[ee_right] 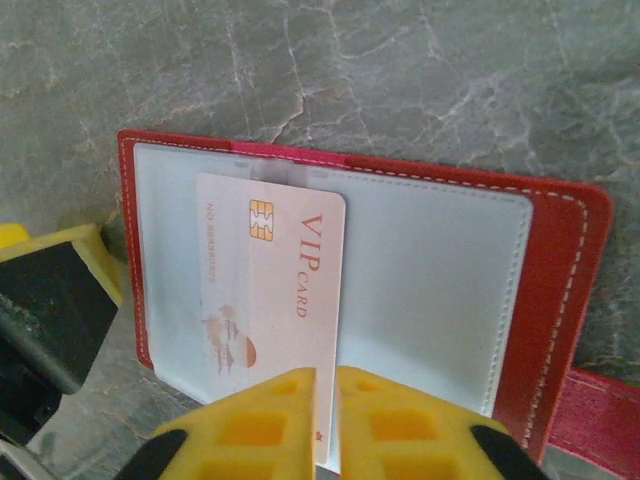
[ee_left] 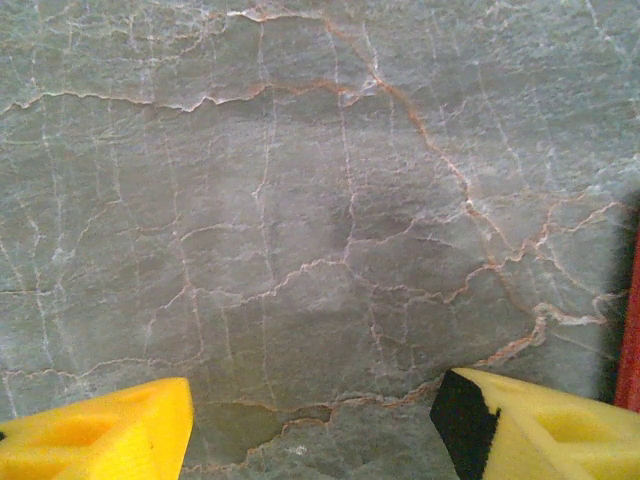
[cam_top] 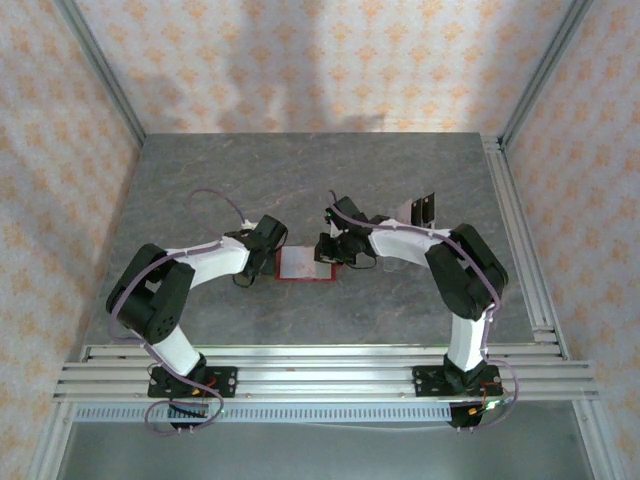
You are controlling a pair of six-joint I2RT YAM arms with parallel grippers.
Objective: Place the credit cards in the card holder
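Note:
The card holder (ee_right: 565,270) lies open on the table, red with a pale lining (cam_top: 303,265). A pale credit card (ee_right: 275,270) with a gold chip and "VIP CARD" lettering lies flat over the left half of the lining. My right gripper (ee_right: 325,385) is shut on this card's near edge, which runs between the two yellow fingers. From above, the right gripper (cam_top: 330,252) is at the holder's right end. My left gripper (ee_left: 315,440) is open over bare table at the holder's left edge (cam_top: 270,255), with nothing between its fingers. A sliver of red holder (ee_left: 630,330) is at the far right of the left wrist view.
More cards (cam_top: 420,210) lie behind the right arm at the back right. One finger of the left gripper (ee_right: 50,290) stands close to the holder's left edge. The holder's snap tab (ee_right: 600,410) sticks out at the near right. Aluminium rails (cam_top: 520,230) border the table's right side.

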